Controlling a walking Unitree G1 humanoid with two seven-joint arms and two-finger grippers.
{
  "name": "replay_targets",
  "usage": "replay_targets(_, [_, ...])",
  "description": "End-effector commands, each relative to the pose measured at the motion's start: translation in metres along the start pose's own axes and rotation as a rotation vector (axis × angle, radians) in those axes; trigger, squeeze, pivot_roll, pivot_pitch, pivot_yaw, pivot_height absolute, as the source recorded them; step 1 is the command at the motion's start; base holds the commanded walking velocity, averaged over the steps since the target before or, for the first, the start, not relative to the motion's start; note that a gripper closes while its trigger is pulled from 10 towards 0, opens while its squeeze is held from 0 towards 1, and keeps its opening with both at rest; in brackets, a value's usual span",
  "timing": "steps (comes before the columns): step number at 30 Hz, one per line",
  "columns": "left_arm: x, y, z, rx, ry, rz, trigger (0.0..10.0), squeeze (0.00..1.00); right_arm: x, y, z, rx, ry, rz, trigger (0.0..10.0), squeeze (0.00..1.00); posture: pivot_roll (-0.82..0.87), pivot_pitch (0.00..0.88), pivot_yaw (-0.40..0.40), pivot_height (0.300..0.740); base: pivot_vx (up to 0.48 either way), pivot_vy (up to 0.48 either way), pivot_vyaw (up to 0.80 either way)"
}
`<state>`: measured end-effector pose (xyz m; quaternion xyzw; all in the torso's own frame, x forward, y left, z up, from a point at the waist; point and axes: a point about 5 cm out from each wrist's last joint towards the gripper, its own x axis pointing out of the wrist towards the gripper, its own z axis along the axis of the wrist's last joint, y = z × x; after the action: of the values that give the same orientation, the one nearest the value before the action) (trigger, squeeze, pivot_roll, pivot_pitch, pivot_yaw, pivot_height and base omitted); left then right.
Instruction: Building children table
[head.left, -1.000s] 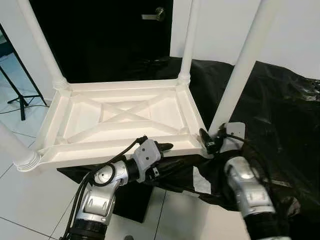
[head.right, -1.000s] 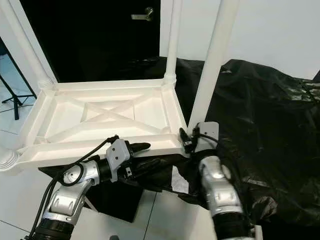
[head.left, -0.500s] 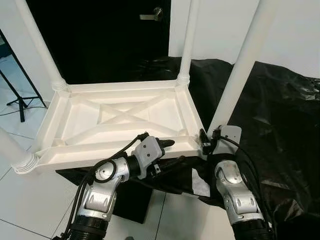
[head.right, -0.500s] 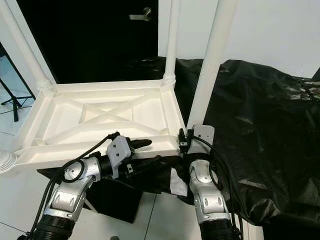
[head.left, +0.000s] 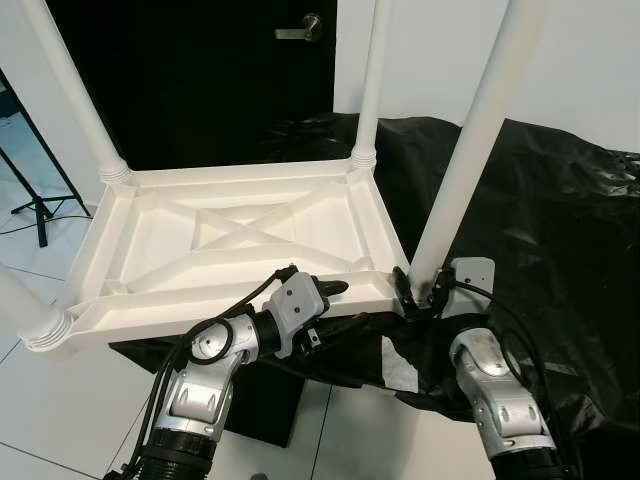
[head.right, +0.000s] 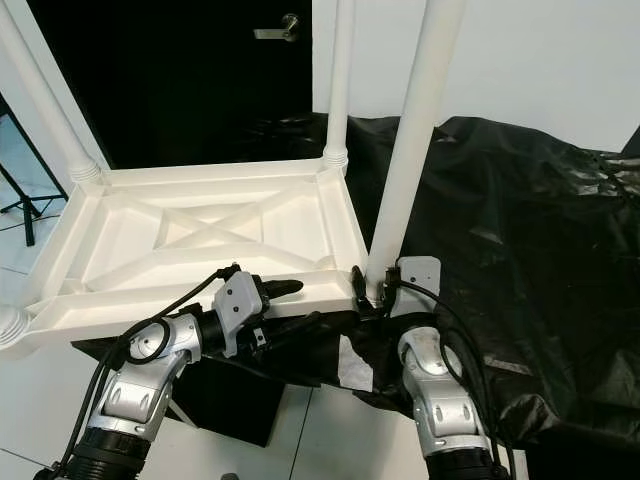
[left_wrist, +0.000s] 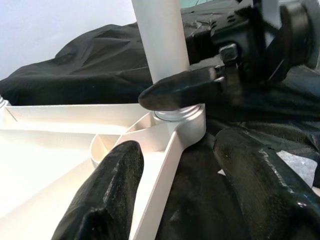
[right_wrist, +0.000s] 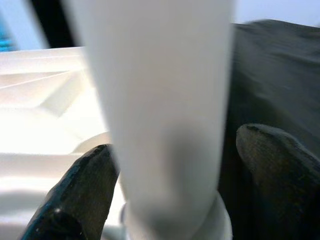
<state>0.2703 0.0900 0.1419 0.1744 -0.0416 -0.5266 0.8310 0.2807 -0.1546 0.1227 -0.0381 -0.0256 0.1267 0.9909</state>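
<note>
White plastic children's table (head.left: 240, 235) is lying upturned as the right gripper (head.left: 418, 293), jaws open around the near leg (head.left: 470, 140), should be twisting it squarely home while the left gripper (head.left: 325, 305), jaws straddling the rim unclosed, is steadying the frame.

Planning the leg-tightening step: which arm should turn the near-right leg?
Right. The right gripper already has its jaws either side of the near-right leg at its base. The left gripper straddles the tabletop's near rim, so it seems better placed to steady the table.
</note>
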Motion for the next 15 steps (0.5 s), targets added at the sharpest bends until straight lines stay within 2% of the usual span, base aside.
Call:
replay_targets(1, [-0.001, 0.005, -0.002, -0.009, 0.007, 0.099, 10.0, 0.00, -0.001, -0.005, 0.002, -0.001, -0.018, 0.056, 10.0, 1.00, -0.02, 0.000, -0.012, 0.740, 0.000, 0.000, 0.00])
replay_targets(5, [-0.001, 0.005, -0.002, -0.009, 0.008, 0.100, 10.0, 0.00, 0.002, -0.010, 0.004, -0.013, -0.021, 0.112, 10.0, 1.00, -0.01, 0.000, -0.011, 0.740, 0.000, 0.000, 0.00])
replay_targets(6, [-0.002, 0.005, -0.002, -0.008, 0.009, 0.100, 10.0, 0.00, 0.005, -0.013, 0.006, -0.021, -0.023, 0.168, 10.0, 0.00, -0.01, 0.000, -0.009, 0.740, 0.000, 0.000, 0.00])
replay_targets(7, [-0.002, 0.005, -0.002, -0.008, 0.009, 0.099, 10.0, 0.00, 0.010, -0.014, 0.007, -0.028, -0.018, 0.231, 10.0, 0.00, -0.01, 0.000, -0.007, 0.740, 0.000, 0.000, 0.00])
replay_targets(8, [-0.002, 0.005, -0.002, -0.008, 0.009, 0.099, 10.0, 0.00, 0.010, -0.014, 0.007, -0.028, -0.018, 0.231, 10.0, 0.00, -0.01, 0.000, -0.007, 0.740, 0.000, 0.000, 0.00])
replay_targets(11, [-0.002, 0.006, -0.001, -0.006, 0.010, 0.097, 10.0, 0.00, 0.020, -0.012, 0.009, -0.055, 0.002, 0.353, 10.0, 0.00, -0.01, 0.000, -0.007, 0.740, 0.000, 0.000, 0.00])
replay_targets(15, [-0.001, 0.006, -0.001, -0.003, 0.009, 0.098, 10.0, 0.00, 0.027, -0.009, 0.007, -0.086, 0.023, 0.439, 10.0, 0.00, 0.00, 0.000, -0.014, 0.740, 0.000, 0.000, 0.00])
